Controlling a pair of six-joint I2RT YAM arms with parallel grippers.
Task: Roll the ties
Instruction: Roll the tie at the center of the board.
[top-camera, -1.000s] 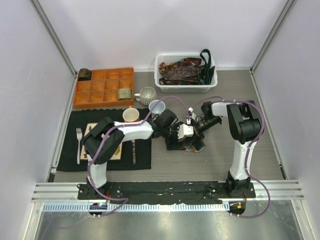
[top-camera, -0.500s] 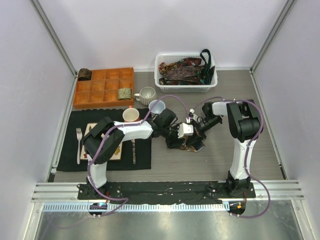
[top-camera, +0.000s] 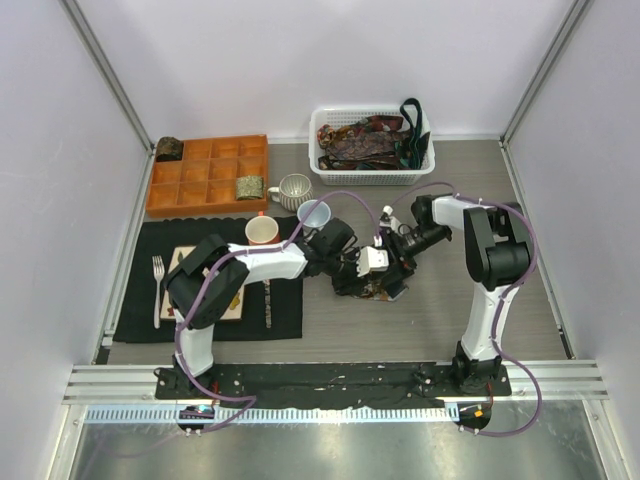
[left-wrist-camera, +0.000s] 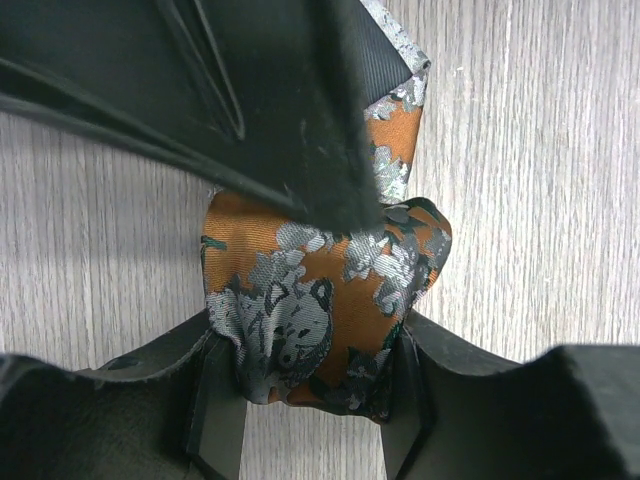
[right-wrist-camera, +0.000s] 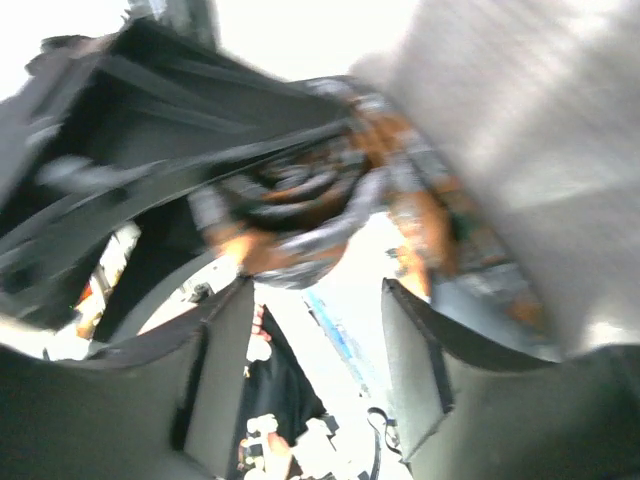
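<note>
Near the middle of the worktop (top-camera: 430, 330), just to 3 o'clock of the black placemat, both arms meet over one orange-and-grey patterned tie (left-wrist-camera: 300, 310). Its rolled end is bunched into a fat coil with a short tail running off toward 12 o'clock in the left wrist view. A second ago the right fingers (right-wrist-camera: 215, 380) were pinched shut at the roll. Now they stand apart with nothing between them, and that view is smeared by motion, so the right hand looks to be letting go and backing off. Meanwhile the left fingers (left-wrist-camera: 215, 410) have narrowed and now press the coil from both sides, grasping it. My reading is that the roll has passed to the left arm, which must keep it from springing loose. More unrolled ties wait in the basket (top-camera: 365, 178) at 12 o'clock.
</note>
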